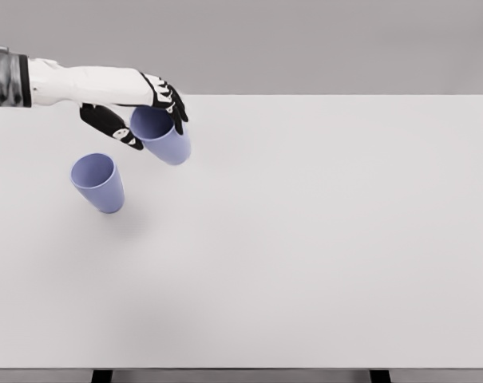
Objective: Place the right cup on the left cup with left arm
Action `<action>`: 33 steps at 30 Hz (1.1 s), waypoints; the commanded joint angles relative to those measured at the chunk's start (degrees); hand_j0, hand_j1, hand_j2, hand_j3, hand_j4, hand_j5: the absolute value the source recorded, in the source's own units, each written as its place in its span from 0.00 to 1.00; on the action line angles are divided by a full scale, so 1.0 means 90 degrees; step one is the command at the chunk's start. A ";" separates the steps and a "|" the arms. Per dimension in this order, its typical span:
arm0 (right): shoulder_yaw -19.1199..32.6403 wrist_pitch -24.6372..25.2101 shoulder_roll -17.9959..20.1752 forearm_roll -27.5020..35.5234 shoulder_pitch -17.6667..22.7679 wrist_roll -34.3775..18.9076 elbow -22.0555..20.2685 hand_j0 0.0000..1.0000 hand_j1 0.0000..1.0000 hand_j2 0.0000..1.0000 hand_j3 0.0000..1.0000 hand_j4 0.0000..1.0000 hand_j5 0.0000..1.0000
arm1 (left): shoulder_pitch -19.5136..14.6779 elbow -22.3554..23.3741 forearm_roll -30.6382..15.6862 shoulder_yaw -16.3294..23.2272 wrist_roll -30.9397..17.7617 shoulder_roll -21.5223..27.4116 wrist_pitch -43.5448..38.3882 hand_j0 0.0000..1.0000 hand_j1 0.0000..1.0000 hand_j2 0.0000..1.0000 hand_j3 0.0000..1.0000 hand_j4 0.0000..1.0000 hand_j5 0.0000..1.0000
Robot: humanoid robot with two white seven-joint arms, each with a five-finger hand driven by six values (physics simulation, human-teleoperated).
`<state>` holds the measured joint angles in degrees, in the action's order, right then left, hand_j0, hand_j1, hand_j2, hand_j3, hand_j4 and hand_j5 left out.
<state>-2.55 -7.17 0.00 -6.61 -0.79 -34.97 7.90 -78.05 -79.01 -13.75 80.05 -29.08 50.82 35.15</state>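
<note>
A wide, flat, pale grey-white bench (321, 239) fills nearly the whole head view, its far edge meeting a plain grey wall and two dark legs just showing under its near edge.

The white left arm (73, 82), with a dark grey banded cuff near the picture's left edge, reaches in from the upper left over the far left part of the bench. At its end the left hand (141, 108) – white on the back, black on the fingers and thumb – is closed around a lavender-blue plastic tumbler cup (163, 136). The fingers (171, 100) curl over the cup's far rim while the thumb (113, 126) presses against its left side. This held cup is tilted, its open mouth turned up and toward the camera, its narrower base pointing down and to the right. Whether its base touches the bench or is just clear of it I cannot tell.

A second lavender-blue plastic tumbler cup (99, 183) stands free on the bench – below and to the left of the held one, near it but apart, mouth up, with nothing touching it
</note>
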 commanded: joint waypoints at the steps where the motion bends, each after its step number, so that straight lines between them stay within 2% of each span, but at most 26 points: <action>1: 0.0000 -0.0004 0.0000 -0.0008 0.0000 -0.0003 0.0001 1.00 1.00 1.00 1.00 1.00 1.00 | -0.0019 -0.0108 -0.0073 0.0118 -0.0001 0.0222 -0.0017 0.64 0.64 0.64 0.64 0.64 0.64; 4: 0.0000 -0.0004 0.0000 -0.0008 -0.0010 -0.0003 0.0001 1.00 1.00 1.00 1.00 1.00 1.00 | -0.0420 -0.0108 -0.0269 0.0617 -0.0001 0.0330 -0.0017 0.64 0.64 0.64 0.64 0.64 0.64; 7: 0.0000 -0.0004 0.0000 -0.0008 -0.0010 -0.0003 0.0001 1.00 1.00 1.00 1.00 1.00 1.00 | -0.0713 -0.0108 -0.0337 0.0900 -0.0001 0.0408 -0.0017 0.64 0.64 0.64 0.64 0.64 0.64; 17: 0.0000 -0.0004 0.0000 -0.0008 0.0000 -0.0003 0.0010 1.00 1.00 1.00 1.00 1.00 1.00 | -0.1006 -0.0118 -0.0356 0.0939 -0.0001 0.0613 -0.0017 0.64 0.64 0.64 0.64 0.64 0.64; 33: 0.0000 -0.0004 0.0000 -0.0008 -0.0010 -0.0003 0.0001 1.00 1.00 1.00 1.00 1.00 1.00 | -0.1270 -0.0215 -0.0356 0.0949 -0.0050 0.0955 -0.0017 0.64 0.64 0.64 0.64 0.64 0.64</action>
<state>-2.55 -7.17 0.00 -6.61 -0.79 -34.97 7.91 -89.47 -80.68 -16.55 88.70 -29.44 59.27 35.16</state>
